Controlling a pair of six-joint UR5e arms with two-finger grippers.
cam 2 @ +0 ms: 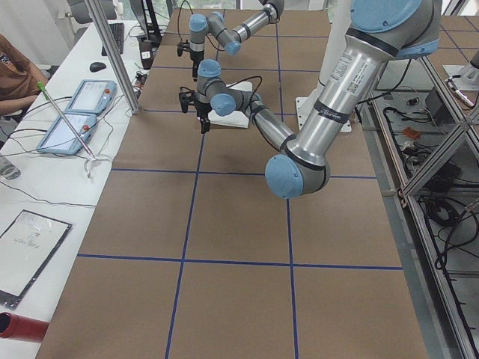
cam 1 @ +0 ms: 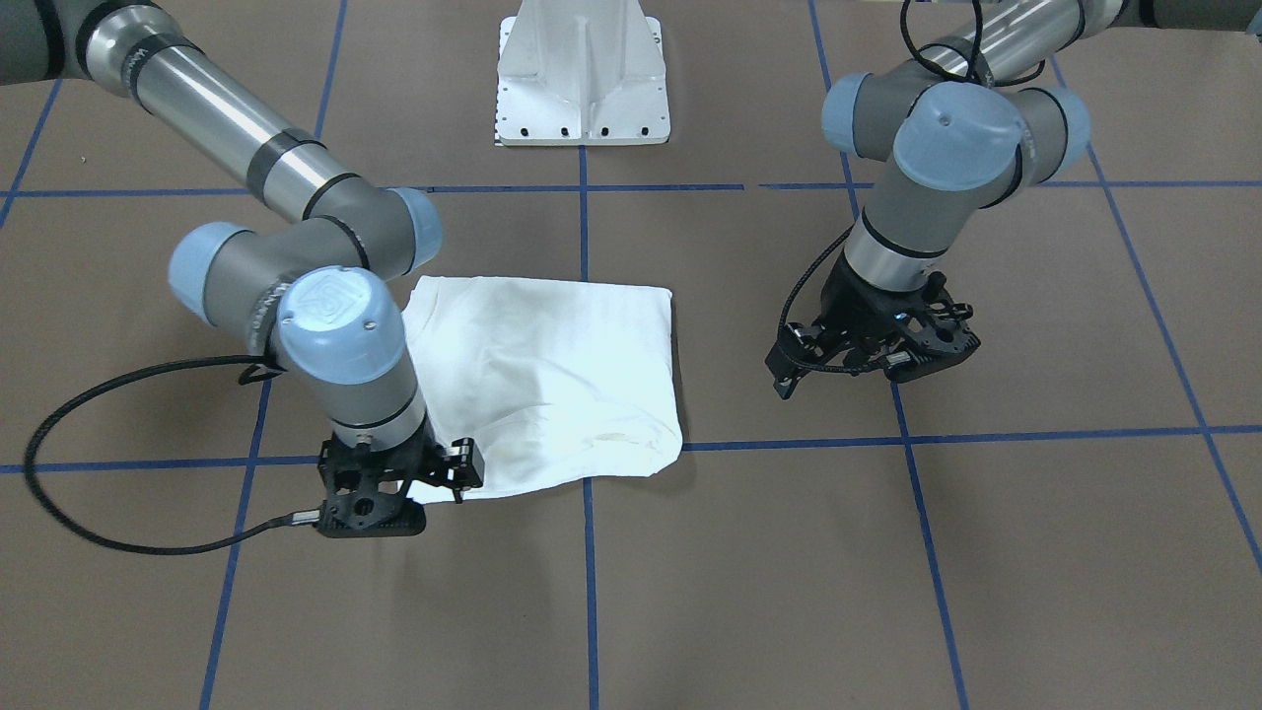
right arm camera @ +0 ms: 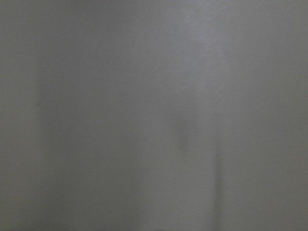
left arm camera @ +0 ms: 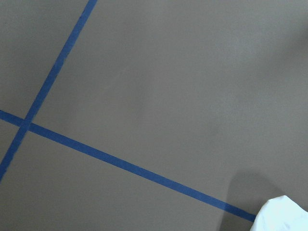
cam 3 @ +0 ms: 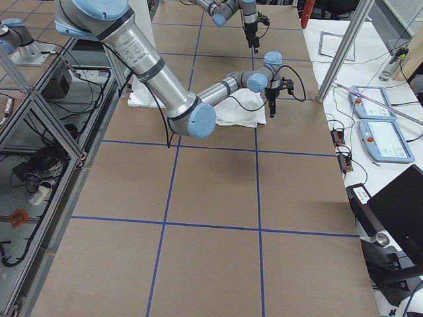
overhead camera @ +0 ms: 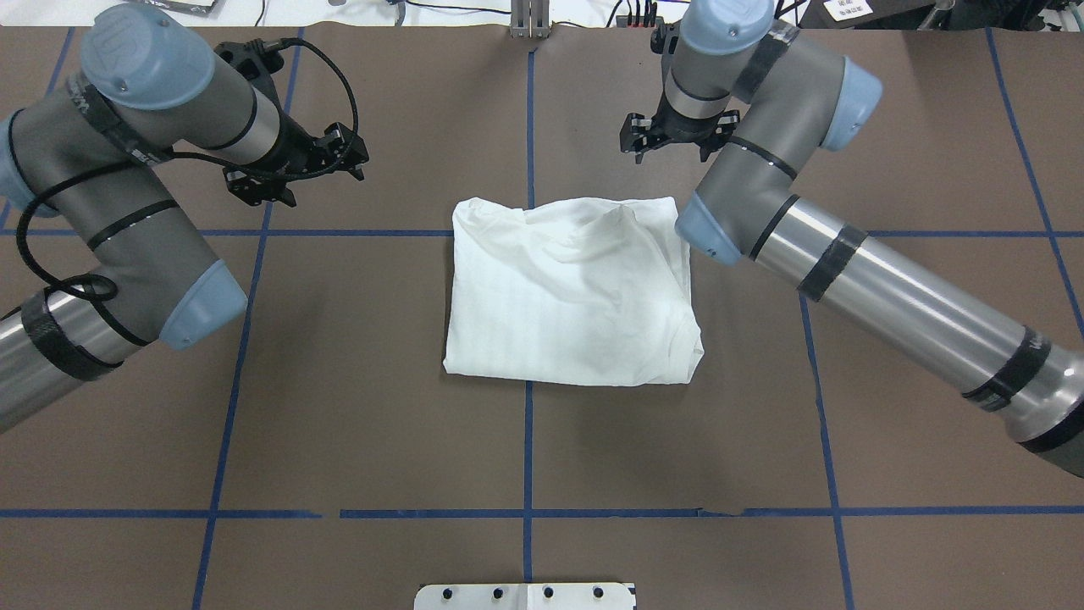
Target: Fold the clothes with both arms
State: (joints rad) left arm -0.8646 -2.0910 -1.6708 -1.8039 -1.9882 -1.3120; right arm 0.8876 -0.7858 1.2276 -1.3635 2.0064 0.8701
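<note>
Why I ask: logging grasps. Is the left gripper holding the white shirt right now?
No: the overhead view shows the left gripper over the table, well apart from the white shirt.

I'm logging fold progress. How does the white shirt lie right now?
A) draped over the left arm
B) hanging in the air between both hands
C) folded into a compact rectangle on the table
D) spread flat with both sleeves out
C: the white shirt lies as a compact rectangle on the table with no sleeve sticking out, and the left hand is off to its side over bare table.
</note>
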